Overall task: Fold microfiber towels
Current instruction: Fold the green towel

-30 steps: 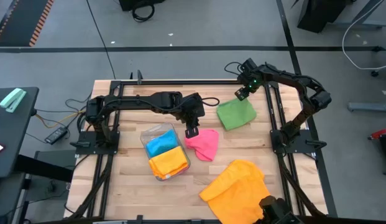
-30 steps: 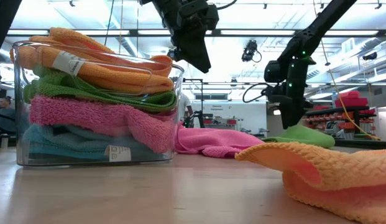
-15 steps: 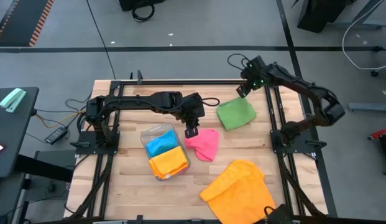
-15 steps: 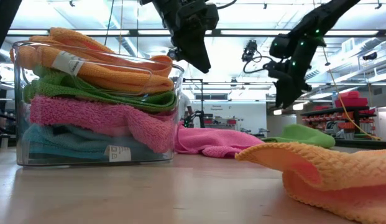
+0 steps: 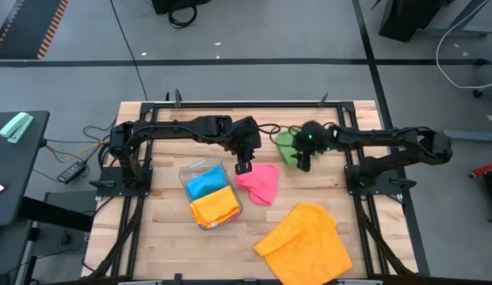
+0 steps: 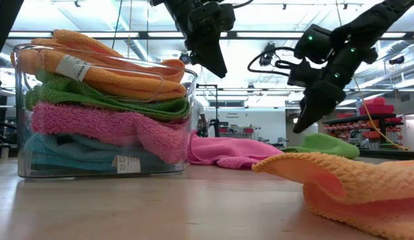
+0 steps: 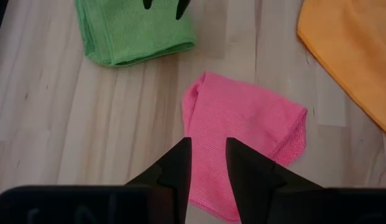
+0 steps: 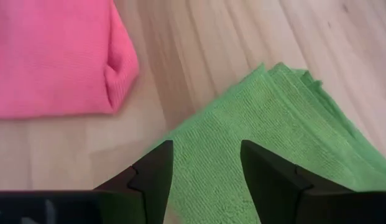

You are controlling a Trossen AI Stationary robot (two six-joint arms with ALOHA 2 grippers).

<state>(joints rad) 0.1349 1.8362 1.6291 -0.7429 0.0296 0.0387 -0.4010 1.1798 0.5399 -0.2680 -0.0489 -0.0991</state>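
My right gripper (image 5: 302, 165) hangs spread over the green towel (image 8: 267, 149); my left gripper (image 5: 243, 168), parted and empty, hovers at the pink towel's (image 5: 260, 182) ten o'clock edge.

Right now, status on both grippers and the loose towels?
Right gripper open, above green towel. Left gripper open, empty, over pink towel. Orange towel unfolded. Nothing in the way.
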